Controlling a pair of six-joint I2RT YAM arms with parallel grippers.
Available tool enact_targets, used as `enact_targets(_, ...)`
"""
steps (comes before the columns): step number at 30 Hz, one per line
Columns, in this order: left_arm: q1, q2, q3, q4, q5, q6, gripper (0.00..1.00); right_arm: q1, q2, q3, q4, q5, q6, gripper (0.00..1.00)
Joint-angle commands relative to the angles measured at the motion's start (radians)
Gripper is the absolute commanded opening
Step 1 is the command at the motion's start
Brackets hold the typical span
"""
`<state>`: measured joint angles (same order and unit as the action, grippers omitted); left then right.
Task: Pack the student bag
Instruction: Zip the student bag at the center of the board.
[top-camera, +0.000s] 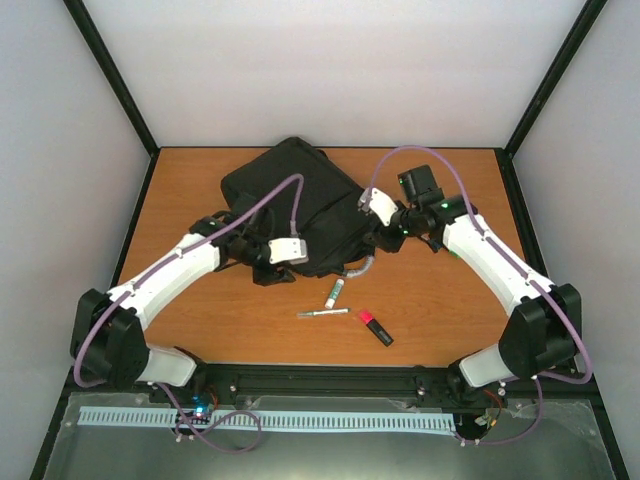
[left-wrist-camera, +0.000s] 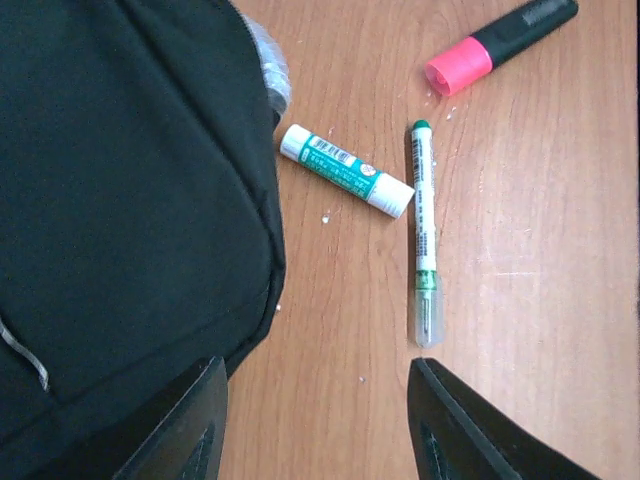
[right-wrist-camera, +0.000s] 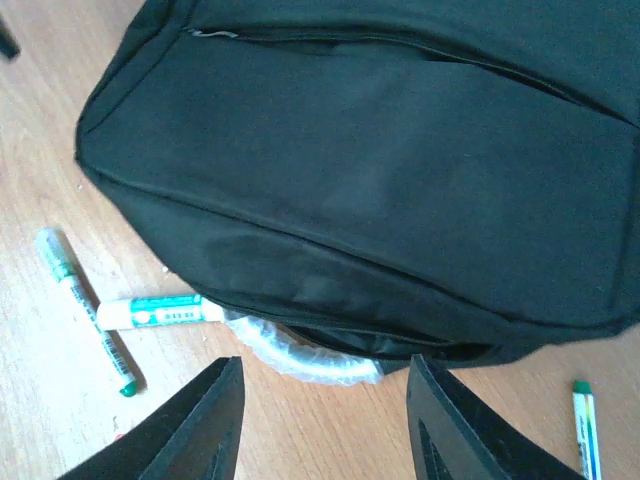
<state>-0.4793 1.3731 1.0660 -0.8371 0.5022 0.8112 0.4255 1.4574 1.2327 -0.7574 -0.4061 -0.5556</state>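
On the wooden table (top-camera: 440, 290), toward the back and middle, the student bag (top-camera: 295, 205) lies flat, zipped shut as far as I can see. Both white arms reach in to its near edge, one from either side. The left gripper (left-wrist-camera: 318, 375) hangs at the bag's near corner, fingers spread with nothing between them, one finger over the black fabric and the other over bare wood. The right gripper (right-wrist-camera: 325, 370) is just as empty, its fingers parted above the bag's pale loop handle (right-wrist-camera: 300, 355). In front of the bag lie a black highlighter (top-camera: 376, 327) with a pink cap, a green-tipped pen (top-camera: 322, 313) and a white-and-teal glue stick (top-camera: 334, 291), the stick nearest the bag.
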Motion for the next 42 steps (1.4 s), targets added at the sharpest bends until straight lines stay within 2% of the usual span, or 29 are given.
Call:
enact_targets(1, -0.08, 0.032, -0.025, 0.144, -0.121, 0.086, 0.53, -0.051, -0.015, 0.032, -0.001, -0.024, 0.072, 0.47)
enact_targets(4, -0.101, 0.068, -0.04, 0.203, -0.167, 0.093, 0.52, -0.068, -0.039, 0.014, 0.013, -0.015, 0.076, 0.48)
enact_targets(9, -0.109, 0.13, -0.031, 0.211, -0.135, 0.162, 0.52, -0.087, -0.059, -0.013, 0.018, -0.018, 0.072, 0.49)
enact_targets(17, -0.117, 0.214, -0.014, 0.314, -0.232, 0.202, 0.47, -0.097, -0.052, -0.035, 0.025, -0.033, 0.076, 0.5)
enact_targets(19, -0.117, 0.221, -0.005, 0.31, -0.238, 0.21, 0.42, -0.099, -0.051, -0.036, 0.028, -0.034, 0.078, 0.5)
enact_targets(23, -0.118, 0.23, 0.022, 0.294, -0.228, 0.197, 0.27, -0.1, -0.048, -0.04, 0.029, -0.043, 0.081, 0.5)
enact_targets(29, -0.115, 0.248, 0.106, 0.261, -0.198, 0.122, 0.07, -0.101, -0.042, -0.047, 0.029, -0.059, 0.089, 0.5)
enact_targets(32, -0.114, 0.26, 0.17, 0.238, -0.151, 0.054, 0.03, -0.1, -0.036, -0.039, 0.03, -0.066, 0.108, 0.5)
enact_targets(34, -0.109, 0.279, 0.22, 0.234, -0.125, -0.011, 0.01, -0.101, -0.038, -0.041, 0.053, -0.043, 0.177, 0.49)
enact_targets(38, -0.086, 0.34, 0.342, 0.198, -0.067, -0.145, 0.01, -0.102, -0.032, -0.057, 0.048, -0.066, 0.27, 0.48)
enact_targets(42, -0.061, 0.394, 0.439, 0.177, -0.006, -0.231, 0.01, -0.097, -0.018, -0.077, 0.041, -0.084, 0.296, 0.43)
